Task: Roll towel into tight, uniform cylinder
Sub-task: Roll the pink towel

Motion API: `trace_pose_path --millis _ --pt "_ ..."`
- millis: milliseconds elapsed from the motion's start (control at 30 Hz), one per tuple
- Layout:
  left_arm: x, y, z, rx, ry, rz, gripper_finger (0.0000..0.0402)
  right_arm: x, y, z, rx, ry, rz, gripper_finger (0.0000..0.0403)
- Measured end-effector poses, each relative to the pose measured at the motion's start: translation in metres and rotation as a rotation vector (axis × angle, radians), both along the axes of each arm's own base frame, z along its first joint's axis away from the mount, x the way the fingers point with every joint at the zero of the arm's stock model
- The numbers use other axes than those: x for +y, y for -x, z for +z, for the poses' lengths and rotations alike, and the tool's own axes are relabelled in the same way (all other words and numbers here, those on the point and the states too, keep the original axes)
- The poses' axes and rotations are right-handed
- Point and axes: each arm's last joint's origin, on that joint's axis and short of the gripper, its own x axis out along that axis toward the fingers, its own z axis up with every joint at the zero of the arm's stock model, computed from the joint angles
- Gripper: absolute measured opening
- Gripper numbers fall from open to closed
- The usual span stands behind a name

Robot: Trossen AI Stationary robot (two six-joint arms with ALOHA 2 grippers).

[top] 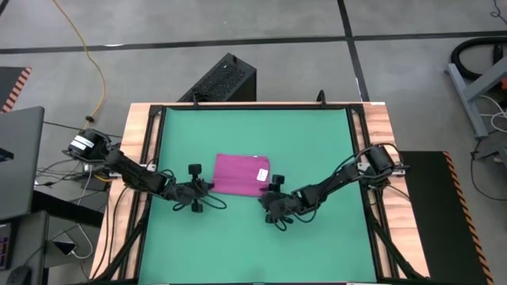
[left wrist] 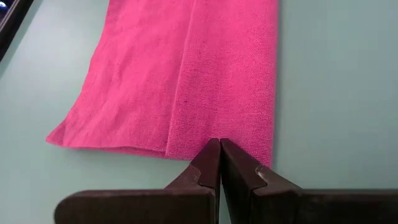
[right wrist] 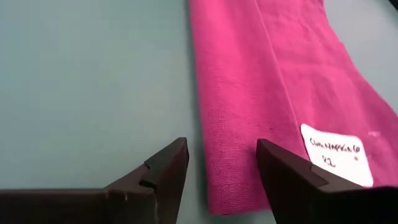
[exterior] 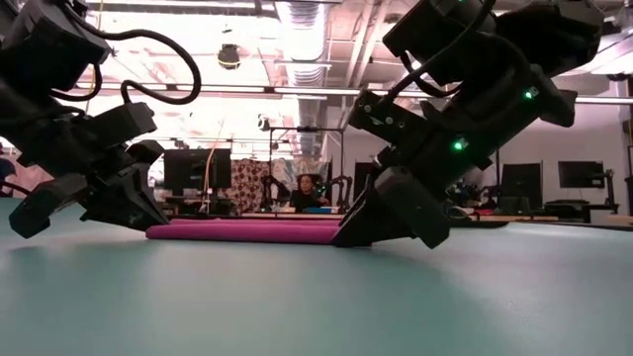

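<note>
So far the towel (top: 242, 174) lies near the mat's (top: 317, 134) centre as a flat folded rectangle, with one turned-over layer along its 6 o'clock edge; I judge the rolling barely begun, and most of the cloth still has to be wound into a cylinder.

The left gripper (top: 207, 188) sits at the towel's 8 o'clock corner, fingers pressed together at the fold's end, though whether cloth is caught between them I cannot tell. The right gripper (top: 273, 184) sits at the 4 o'clock corner near the white tag (top: 261, 172), fingers (right wrist: 163, 171) apart and straddling the folded edge.

Bare mat stretches from the towel toward 12 o'clock up to the table's frame (top: 253, 108), so a roll has open room that way. The arms reach in from the 9 and 3 o'clock sides.
</note>
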Motion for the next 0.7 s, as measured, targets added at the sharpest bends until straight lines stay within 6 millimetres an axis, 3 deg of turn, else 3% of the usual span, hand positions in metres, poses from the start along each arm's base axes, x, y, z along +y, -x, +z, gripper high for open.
trace_pose_path --millis 133,567,700 --pt "0.000 0.001 -0.001 0.010 -0.004 -0.001 0.0002 -0.001 0.002 -0.002 0.009 -0.030 -0.049 0.0186" --pt "-0.007 -0.002 0.003 -0.039 0.099 -0.052 0.0002 -0.002 0.005 -0.004 -0.012 -0.066 -0.122 0.0032" --pt "-0.015 -0.002 0.007 -0.062 0.133 -0.087 0.0002 0.005 0.006 -0.003 -0.016 -0.076 -0.106 0.0017"
